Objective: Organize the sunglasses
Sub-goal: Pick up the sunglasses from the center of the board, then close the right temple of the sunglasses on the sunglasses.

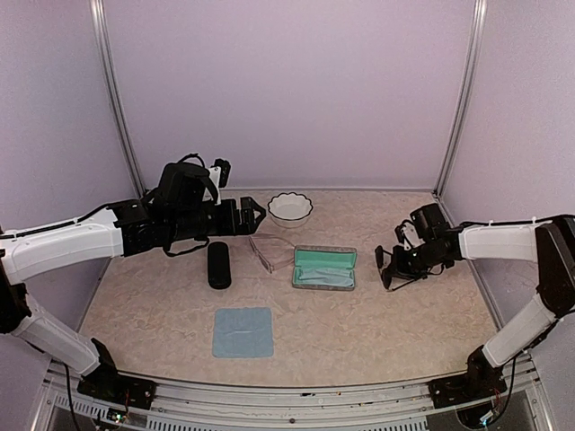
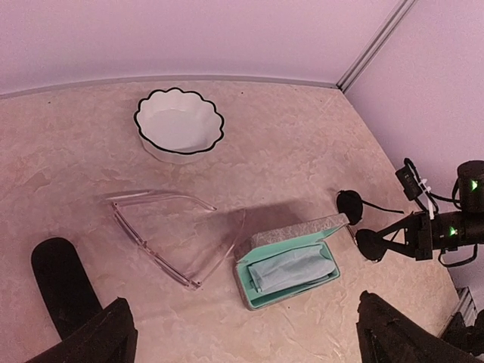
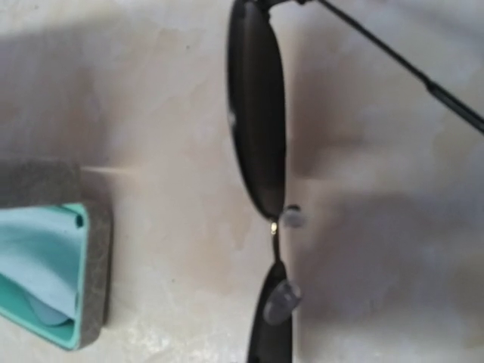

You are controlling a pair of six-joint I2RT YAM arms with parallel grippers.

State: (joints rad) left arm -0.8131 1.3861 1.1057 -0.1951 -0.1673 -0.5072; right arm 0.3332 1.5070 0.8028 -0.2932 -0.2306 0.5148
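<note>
The dark round-lens sunglasses (image 1: pixel 387 268) hang from my right gripper (image 1: pixel 396 262), just right of the open grey case with teal lining (image 1: pixel 324 268). In the right wrist view the lenses (image 3: pixel 257 121) fill the middle, a little above the table, and my own fingers are out of frame. The left wrist view shows the dark pair (image 2: pixel 349 203) too. The pale clear-framed glasses (image 1: pixel 269 251) lie unfolded on the table left of the case, in the left wrist view (image 2: pixel 162 242) as well. My left gripper (image 1: pixel 257 215) hovers open above them, fingers (image 2: pixel 102 333) wide apart.
A white scalloped bowl (image 1: pixel 290 207) stands at the back. A black oblong case (image 1: pixel 219 265) lies left of the clear glasses. A blue cloth (image 1: pixel 243 331) lies flat near the front. The grey case (image 2: pixel 291 238) holds a folded blue cloth (image 2: pixel 291 270).
</note>
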